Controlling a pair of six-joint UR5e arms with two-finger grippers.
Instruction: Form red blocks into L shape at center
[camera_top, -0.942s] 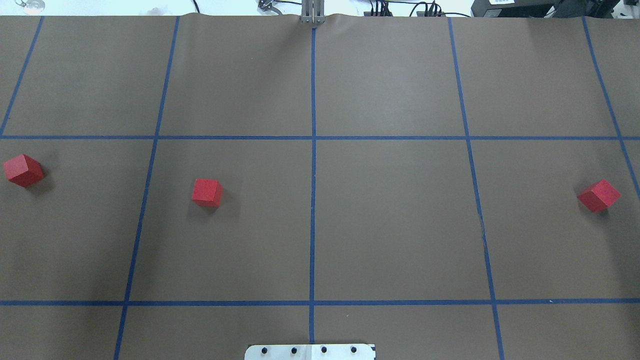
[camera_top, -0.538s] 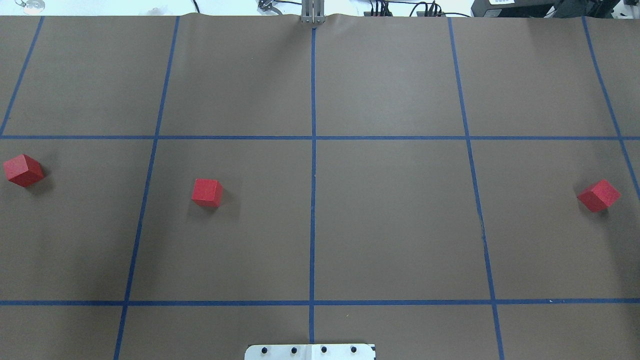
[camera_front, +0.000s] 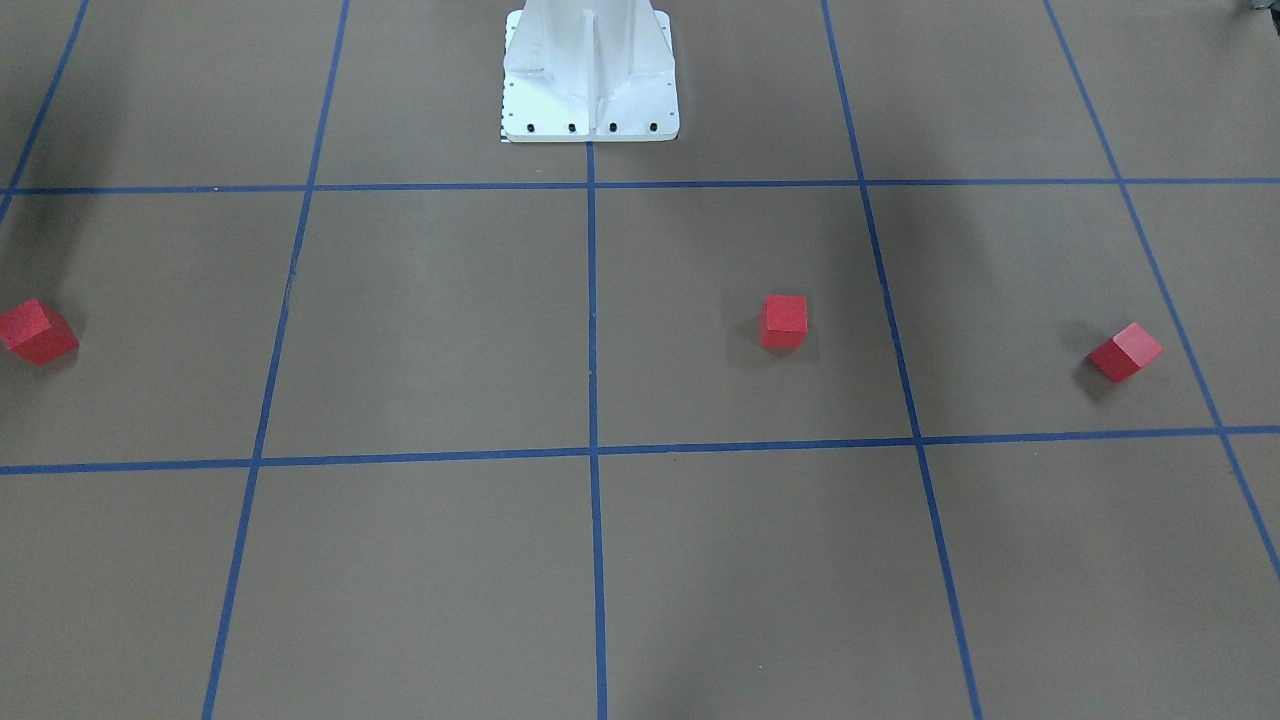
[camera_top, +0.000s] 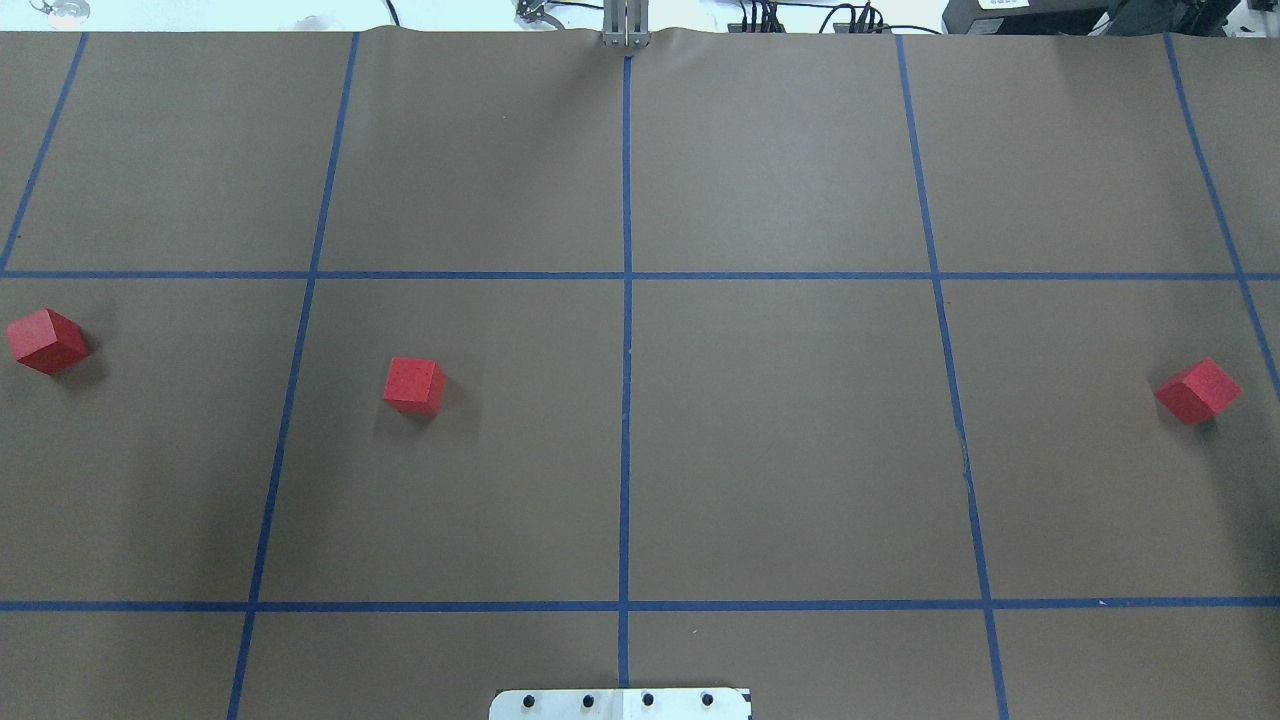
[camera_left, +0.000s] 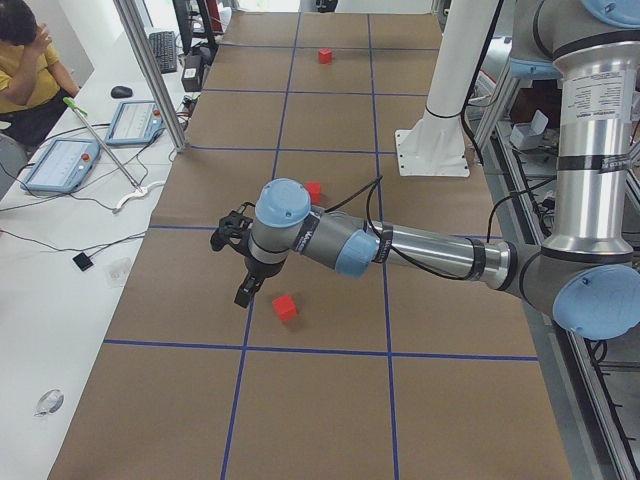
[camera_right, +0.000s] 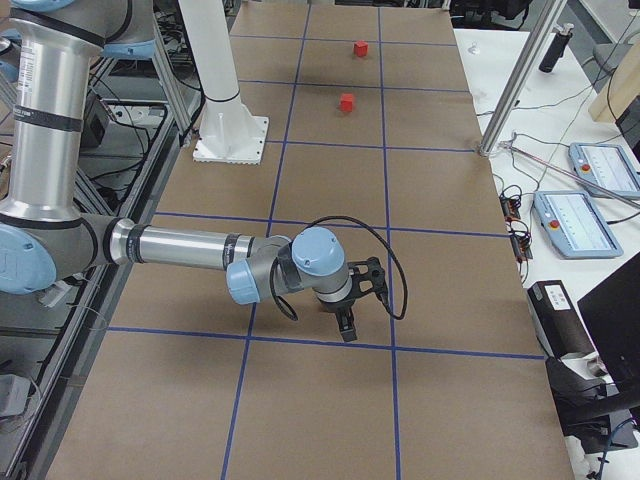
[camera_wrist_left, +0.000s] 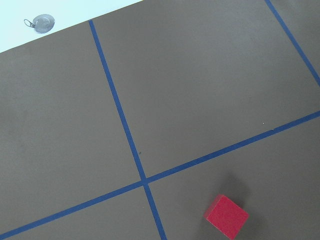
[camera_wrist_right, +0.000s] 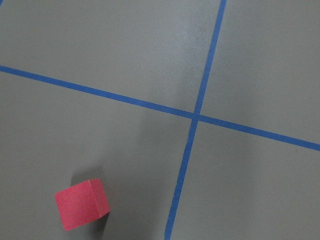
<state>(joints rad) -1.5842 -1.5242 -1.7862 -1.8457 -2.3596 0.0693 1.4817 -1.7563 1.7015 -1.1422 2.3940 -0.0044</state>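
Three red blocks lie apart on the brown gridded floor. One sits at the far left (camera_top: 47, 341), one left of the middle line (camera_top: 414, 386), one at the far right (camera_top: 1198, 391). No L shape exists; the center (camera_top: 700, 440) holds no block. My left gripper (camera_left: 244, 297) hangs just beside the far-left block (camera_left: 286, 308), which also shows in the left wrist view (camera_wrist_left: 226, 216). My right gripper (camera_right: 346, 330) hovers low near the far-right block (camera_wrist_right: 81, 204), which its arm hides in the right side view. I cannot tell whether either gripper is open or shut.
The white bolted pedestal (camera_front: 590, 80) stands at the robot's edge of the table on the middle line. Aluminium posts (camera_left: 150, 75) rise at the far edge. A person (camera_left: 25, 60) sits by a side table with control tablets (camera_left: 60, 165) and cables.
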